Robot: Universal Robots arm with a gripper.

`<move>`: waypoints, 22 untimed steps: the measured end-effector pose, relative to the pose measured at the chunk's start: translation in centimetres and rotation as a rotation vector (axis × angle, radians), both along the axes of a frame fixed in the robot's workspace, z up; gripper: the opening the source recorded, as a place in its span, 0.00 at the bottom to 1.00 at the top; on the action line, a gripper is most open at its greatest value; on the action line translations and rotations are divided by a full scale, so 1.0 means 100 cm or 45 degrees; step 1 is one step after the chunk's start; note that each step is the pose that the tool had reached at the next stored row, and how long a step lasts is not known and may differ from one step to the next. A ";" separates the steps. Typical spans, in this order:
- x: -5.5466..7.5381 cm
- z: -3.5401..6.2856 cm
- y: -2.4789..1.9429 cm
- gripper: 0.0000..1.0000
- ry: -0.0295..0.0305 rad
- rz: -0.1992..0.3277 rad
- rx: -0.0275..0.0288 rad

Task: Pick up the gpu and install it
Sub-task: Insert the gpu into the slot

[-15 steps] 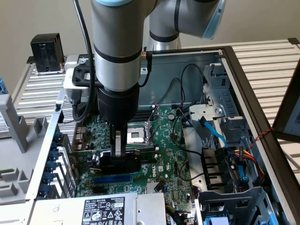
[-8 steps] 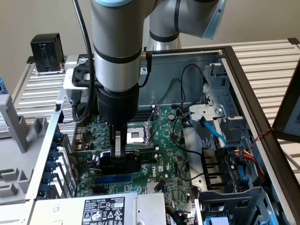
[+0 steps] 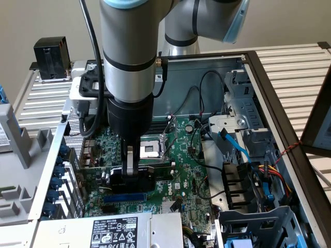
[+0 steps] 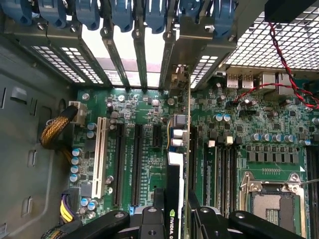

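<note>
gpu [image 4: 173, 199] shroud, seen edge-on in the wrist view: green eye logo, then white lettering that reads "NVIDIA"; what follows runs out of frame. Power supply [image 3: 166, 230], exterior view: white label [image 3: 109, 231] with black print, rows of certification marks and a boxed block of small text. First word is probably "DELL", the view is too poor to be sure. The rest is unreadable. Motherboard [image 3: 191, 170]: white silkscreen marks, "DELL" legible in the exterior view.

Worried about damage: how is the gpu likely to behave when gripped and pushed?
Probably stiff: the gpu stands straight on edge in the gripper. Likely light: it looks thin beside the motherboard. Perhaps tippy sideways, being narrow and upright.
</note>
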State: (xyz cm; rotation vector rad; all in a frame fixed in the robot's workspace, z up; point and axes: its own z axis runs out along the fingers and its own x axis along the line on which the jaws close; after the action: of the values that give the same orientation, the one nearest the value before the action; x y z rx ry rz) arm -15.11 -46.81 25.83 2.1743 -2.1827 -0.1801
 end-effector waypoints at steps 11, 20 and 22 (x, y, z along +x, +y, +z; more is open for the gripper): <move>-0.001 -0.0030 0.0006 0.27 -0.0001 -0.001 -0.0029; -0.001 -0.0035 0.0007 0.27 0.0000 -0.001 -0.0057; -0.001 -0.0036 0.0009 0.27 -0.0002 -0.002 -0.0055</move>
State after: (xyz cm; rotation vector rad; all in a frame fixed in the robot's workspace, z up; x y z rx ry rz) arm -15.22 -46.72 25.47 2.1707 -2.1826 -0.1752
